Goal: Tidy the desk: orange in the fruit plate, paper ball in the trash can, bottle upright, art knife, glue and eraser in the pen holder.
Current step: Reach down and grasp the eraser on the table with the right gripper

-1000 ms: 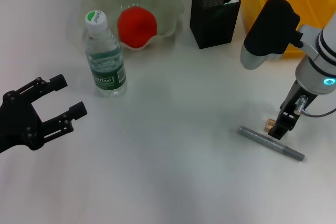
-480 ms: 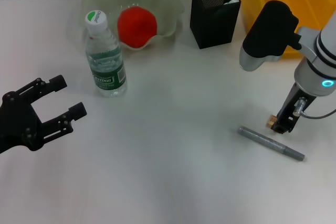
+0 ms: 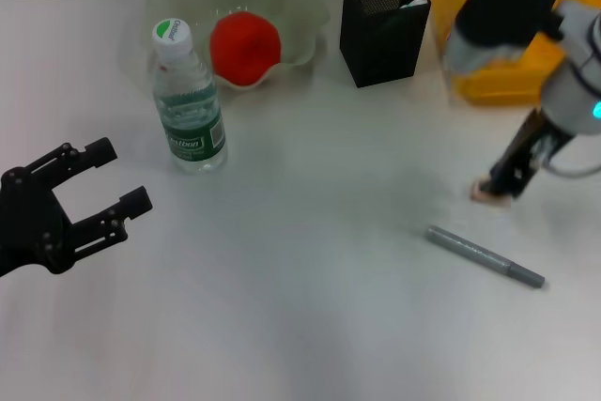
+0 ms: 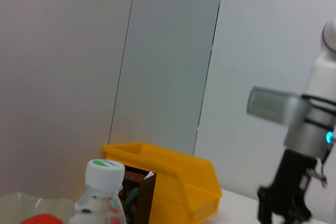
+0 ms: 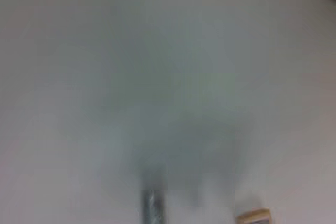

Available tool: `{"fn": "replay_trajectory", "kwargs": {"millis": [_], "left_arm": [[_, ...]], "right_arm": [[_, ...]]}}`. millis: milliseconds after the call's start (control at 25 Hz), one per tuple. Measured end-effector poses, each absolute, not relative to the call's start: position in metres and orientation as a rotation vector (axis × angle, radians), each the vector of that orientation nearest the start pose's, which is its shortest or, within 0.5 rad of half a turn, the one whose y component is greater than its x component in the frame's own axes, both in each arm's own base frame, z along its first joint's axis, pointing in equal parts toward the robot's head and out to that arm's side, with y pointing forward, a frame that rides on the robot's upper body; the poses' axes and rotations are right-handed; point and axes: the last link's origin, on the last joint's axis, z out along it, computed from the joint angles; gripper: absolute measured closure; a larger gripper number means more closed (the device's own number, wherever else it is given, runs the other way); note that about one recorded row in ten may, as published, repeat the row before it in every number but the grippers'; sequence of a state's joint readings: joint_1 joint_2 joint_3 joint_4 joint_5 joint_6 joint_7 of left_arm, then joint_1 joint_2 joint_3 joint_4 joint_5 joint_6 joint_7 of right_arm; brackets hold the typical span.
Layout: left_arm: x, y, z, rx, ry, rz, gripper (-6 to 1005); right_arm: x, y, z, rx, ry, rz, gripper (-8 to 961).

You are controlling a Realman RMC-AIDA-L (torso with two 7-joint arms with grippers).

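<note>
Our right gripper [image 3: 496,187] was down at the right side of the desk [image 3: 310,269], its fingers closed on the small tan eraser [image 3: 485,193], which sat at its tip, on or just above the surface. The slim grey stick [image 3: 485,256] lay just nearer, apart from it. We judged the step in hand was carrying the eraser to the pen holder [image 3: 383,27], far and to the left: lift it clear, centre it over the opening, then release. The mesh cup could tip if clipped. Our left gripper [image 3: 80,204] hung wide open at the near left, idle.
</note>
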State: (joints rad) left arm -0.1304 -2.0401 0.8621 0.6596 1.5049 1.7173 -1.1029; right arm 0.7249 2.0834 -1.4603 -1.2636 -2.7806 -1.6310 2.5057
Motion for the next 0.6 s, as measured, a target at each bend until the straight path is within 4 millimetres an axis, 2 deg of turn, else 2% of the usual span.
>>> {"fn": "replay_trajectory", "kwargs": {"millis": [40, 80, 240, 320, 480, 600], "left_arm": [[-0.317, 0.229, 0.035, -2.421, -0.515, -1.016, 214], [-0.317, 0.229, 0.035, -2.421, -0.513, -1.016, 214], [-0.317, 0.228, 0.034, -2.42, -0.503, -1.015, 214], [-0.316, 0.227, 0.034, -2.421, -0.501, -1.02, 214], [-0.318, 0.223, 0.035, -2.42, -0.51, -1.02, 214], [-0.319, 0.221, 0.034, -2.415, -0.517, -1.02, 214]], "right_arm": [[0.164, 0.37, 0.007, -2.558, 0.701, -0.764, 719], [0.164, 0.37, 0.007, -2.558, 0.701, -0.764, 724], [0.146, 0.387, 0.029, -2.5, 0.685, -0.595, 742], [0.141, 0.39, 0.029, -2.501, 0.672, -0.594, 791], [0.142, 0.386, 0.019, -2.527, 0.637, -0.719, 890], [0.144, 0.383, 0.011, -2.545, 0.61, -0.793, 863]]}}
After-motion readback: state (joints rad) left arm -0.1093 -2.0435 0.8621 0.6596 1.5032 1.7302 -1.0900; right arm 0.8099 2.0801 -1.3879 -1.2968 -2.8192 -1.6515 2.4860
